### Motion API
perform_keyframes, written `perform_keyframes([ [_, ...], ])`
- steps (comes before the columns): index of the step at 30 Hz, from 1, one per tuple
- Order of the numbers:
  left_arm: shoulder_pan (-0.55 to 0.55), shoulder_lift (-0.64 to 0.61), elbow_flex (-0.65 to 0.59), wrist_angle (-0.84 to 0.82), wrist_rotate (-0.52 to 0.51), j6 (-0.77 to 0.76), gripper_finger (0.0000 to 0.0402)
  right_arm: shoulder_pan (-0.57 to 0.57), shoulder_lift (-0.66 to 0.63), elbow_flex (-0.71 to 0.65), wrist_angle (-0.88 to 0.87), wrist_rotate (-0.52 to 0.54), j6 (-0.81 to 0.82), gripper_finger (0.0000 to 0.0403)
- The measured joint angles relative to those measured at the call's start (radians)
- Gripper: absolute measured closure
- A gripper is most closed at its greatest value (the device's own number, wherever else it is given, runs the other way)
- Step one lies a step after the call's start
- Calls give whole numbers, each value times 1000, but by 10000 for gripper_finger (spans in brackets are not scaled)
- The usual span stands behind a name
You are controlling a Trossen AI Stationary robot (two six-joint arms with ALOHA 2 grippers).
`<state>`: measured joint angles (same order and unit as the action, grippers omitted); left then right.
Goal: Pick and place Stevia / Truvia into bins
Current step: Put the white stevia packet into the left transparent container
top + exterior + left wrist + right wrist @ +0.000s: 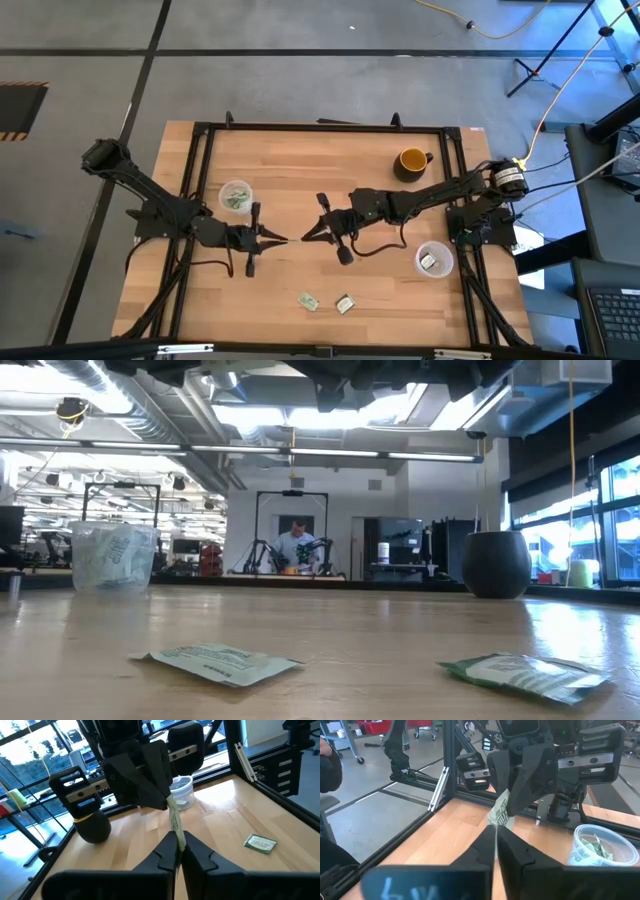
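Midair, above the middle of the table [330,160]: one green-and-white packet [173,819], pinched from both ends. Left gripper [178,842] clamped shut on one end, right gripper [495,828] clamped on the other, fingertips of the two almost meeting over the wood. Just beside the left gripper, toward the far edge: left cup [236,196], clear plastic, several packets already inside. Near the table's right edge, close to the right arm's base: right cup [433,260], with at least one packet in it. Lying flat on the wood nearer the front edge, well apart from both cups: two loose packets [308,300], side by side with a small gap between, the second [345,304] slightly to the right. Toward the far right corner: dark mug [412,160] with a yellow inside, upright, apart from everything else. Far off in the room behind the table: a person [297,546] at another rig.
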<state>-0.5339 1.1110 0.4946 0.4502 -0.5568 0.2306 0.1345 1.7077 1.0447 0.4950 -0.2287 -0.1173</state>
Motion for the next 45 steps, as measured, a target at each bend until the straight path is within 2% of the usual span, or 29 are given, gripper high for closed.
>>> perform_keyframes([
  [5,0,0,0,-12,-31,-29,394,0,0,1,-19,7,6,317],
  [7,0,-9,0,-37,-60,-50,392,0,0,2,-47,45,7,288],
  [10,0,-42,0,-108,-109,-99,391,0,0,2,-131,101,2,254],
  [13,0,-96,3,-218,-137,-183,393,-1,0,2,-227,108,3,233],
  [19,0,-189,111,-634,-167,-439,393,7,0,2,-303,108,4,221],
  [24,18,-187,255,-1135,-232,-828,393,9,0,2,-305,107,2,220],
  [28,78,-157,295,-1461,-176,-1123,393,9,0,2,-305,107,0,221],
  [32,152,-114,295,-1683,-96,-1305,393,9,0,2,-305,107,-10,221],
  [35,191,-71,295,-1734,-92,-1339,393,9,0,1,-305,105,-24,221],
  [41,252,36,296,-1725,-12,-1218,393,9,0,1,-305,105,-23,221],
  [45,276,116,296,-1725,7,-1158,392,9,0,1,-305,105,-23,221],
])
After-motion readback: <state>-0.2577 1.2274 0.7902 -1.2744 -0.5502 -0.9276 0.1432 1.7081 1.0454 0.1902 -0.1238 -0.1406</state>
